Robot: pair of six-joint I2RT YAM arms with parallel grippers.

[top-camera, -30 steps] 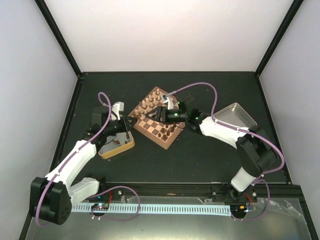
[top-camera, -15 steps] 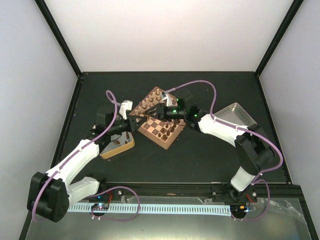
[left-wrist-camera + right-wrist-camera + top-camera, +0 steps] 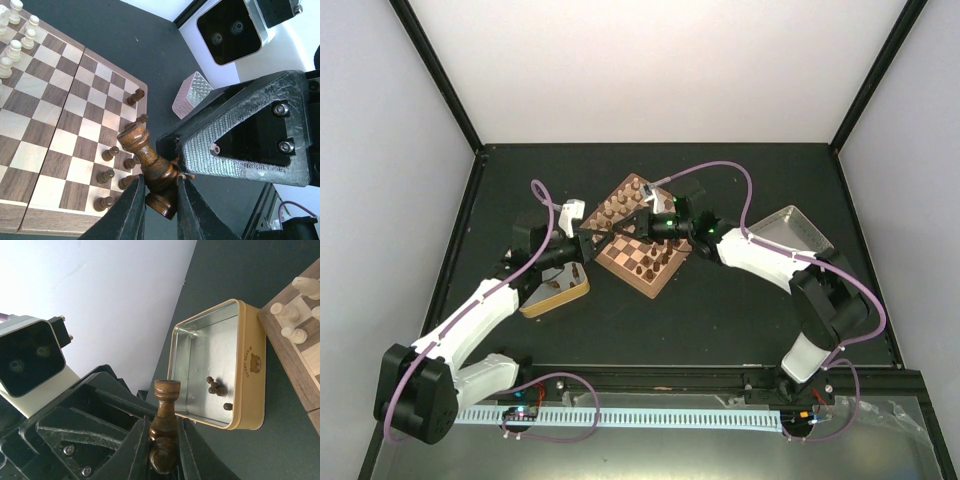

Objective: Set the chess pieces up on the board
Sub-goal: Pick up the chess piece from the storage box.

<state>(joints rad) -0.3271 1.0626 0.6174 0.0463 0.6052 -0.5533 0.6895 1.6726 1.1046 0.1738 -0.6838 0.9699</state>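
Handover, by the look of it. Pinches the foot of one dark chessman point(image 3: 150, 167) in the left gripper point(image 3: 160, 192), fingers pressed onto it from both sides. Closes the right gripper point(image 3: 162, 429) on that same piece from the opposite side, fingers hugging its lower body and seemingly touching. Holds it in the air above the worktop point(image 3: 720, 330), over the board point(image 3: 50, 220), near its edge on the side of the yellow tin point(image 3: 250, 365). Further out: shows pale chessmen point(image 3: 15, 50) standing along one edge and a handful of dark chess pieces point(image 3: 106, 176) upright toward the opposite edge, well short of a full set. Leaves at least two dark ones lying in the tin, plus the one aloft, so probably midway on the dark side at best. Against a second ago: finds the left arm shifted a little toward the right gripper, the right arm in much the same place.
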